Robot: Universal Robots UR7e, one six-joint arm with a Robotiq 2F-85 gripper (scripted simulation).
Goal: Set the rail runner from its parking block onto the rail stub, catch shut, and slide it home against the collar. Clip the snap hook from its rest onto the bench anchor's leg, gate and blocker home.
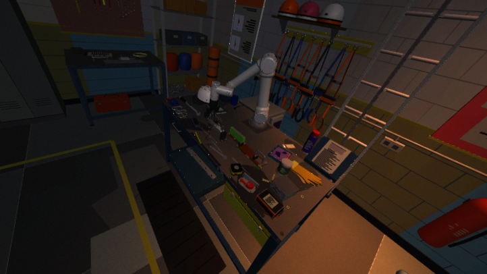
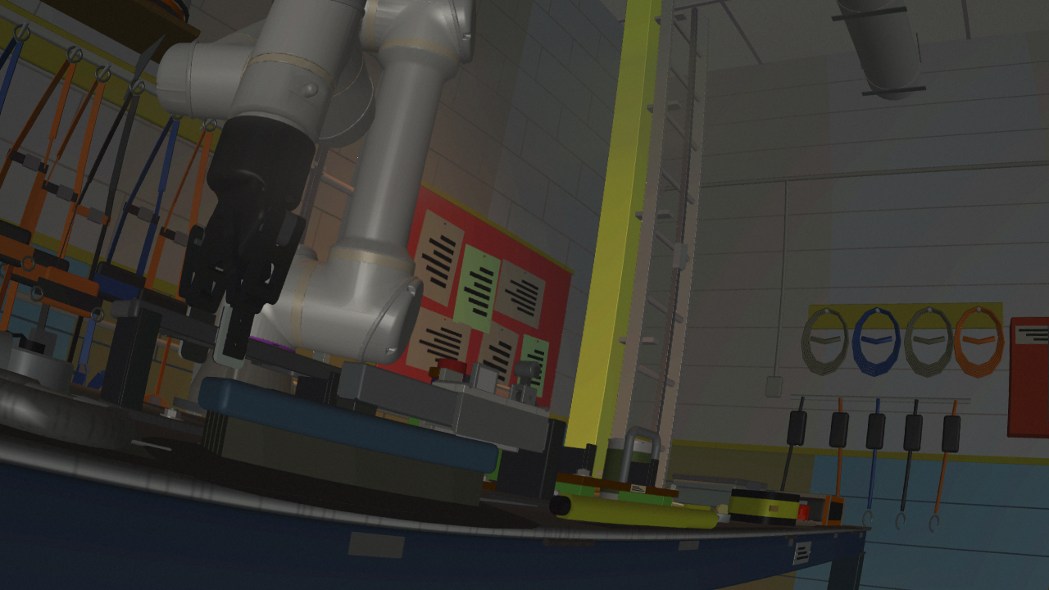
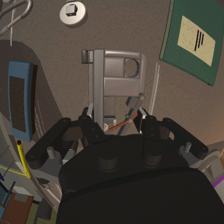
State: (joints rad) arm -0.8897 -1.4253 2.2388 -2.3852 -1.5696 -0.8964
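Observation:
The rail runner [image 3: 117, 78] is a grey metal block with a round hole and a small orange lever at its near end. It sits near the far end of the bench, straight below my wrist. A grey rail [image 3: 98, 89] runs along its left side. The snap hook [image 3: 13, 12] lies at the upper left of the wrist camera view, only partly in sight. The bench anchor [image 2: 640, 455], a small grey arch, stands further along the bench on a green plate. My gripper [image 3: 115, 119] [image 2: 233, 323] [image 1: 214, 119] points down over the runner and is open.
A blue-rimmed tray [image 3: 19, 100] lies left of the runner, a green booklet [image 3: 193, 40] to the right, and a round white disc [image 3: 72, 11] beyond. A yellow pencil [image 3: 23, 158] lies near the bench edge. Tools and boxes crowd the nearer bench half [image 1: 269, 201].

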